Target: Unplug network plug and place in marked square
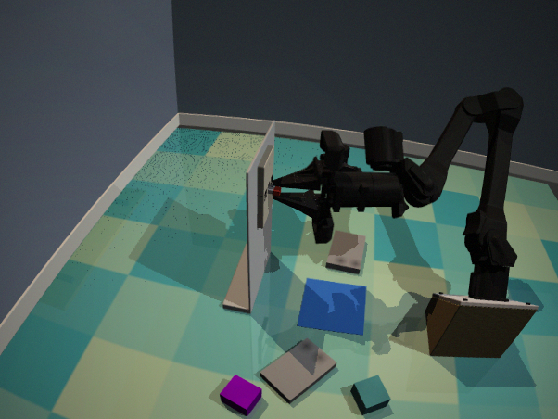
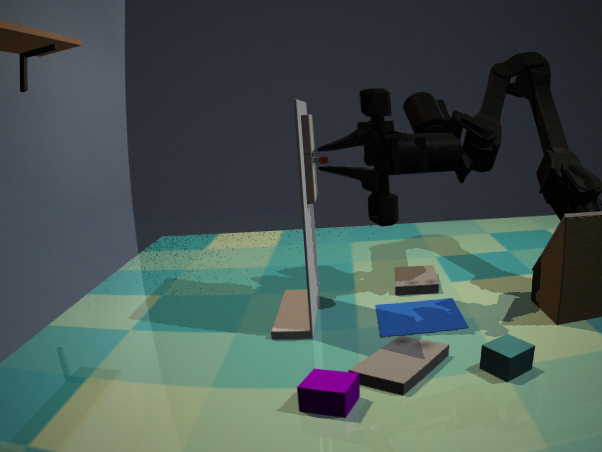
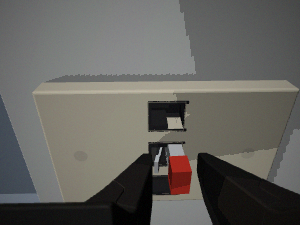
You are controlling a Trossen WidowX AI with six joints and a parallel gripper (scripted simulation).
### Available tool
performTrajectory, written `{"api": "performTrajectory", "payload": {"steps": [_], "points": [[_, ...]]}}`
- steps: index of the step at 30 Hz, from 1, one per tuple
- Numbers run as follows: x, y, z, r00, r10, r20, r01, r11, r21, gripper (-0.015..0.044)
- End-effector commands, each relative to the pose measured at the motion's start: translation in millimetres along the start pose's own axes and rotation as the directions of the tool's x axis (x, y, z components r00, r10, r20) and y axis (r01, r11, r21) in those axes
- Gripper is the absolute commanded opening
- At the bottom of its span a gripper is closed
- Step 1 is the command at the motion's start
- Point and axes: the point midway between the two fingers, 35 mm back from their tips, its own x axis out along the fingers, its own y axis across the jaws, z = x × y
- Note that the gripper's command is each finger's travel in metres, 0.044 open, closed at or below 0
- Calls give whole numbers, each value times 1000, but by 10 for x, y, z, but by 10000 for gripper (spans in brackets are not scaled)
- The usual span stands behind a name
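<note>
Right, one red plug (image 3: 179, 174), one panel (image 1: 256, 218), one blue square (image 1: 332, 306) on the table (image 1: 139, 324). The plug sits in its socket, pointing straight out toward the arm, between the jaws, which stand open, gripping nothing.

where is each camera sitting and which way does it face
Top: high above the table's near side, looking down at the panel; whole arm and base show.
Exterior: low near the table's front edge, seeing the panel edge-on; arm and part of the base show.
Wrist: on the arm, facing the socket plate; only the two fingers show, either side of the red plug, not yet clamped.
Top and exterior share the blue square and purple block.
</note>
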Motion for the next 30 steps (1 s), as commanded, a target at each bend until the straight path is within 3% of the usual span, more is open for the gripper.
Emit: {"api": "performTrajectory", "payload": {"steps": [1,14,30], "points": [[10,3,-3,1000,2,-3,-3,1000,-4,83],[10,3,-3,1000,2,-3,-3,1000,-4,0],[-52,2,-16,1000,2,-3,-2,1000,-3,0]]}}
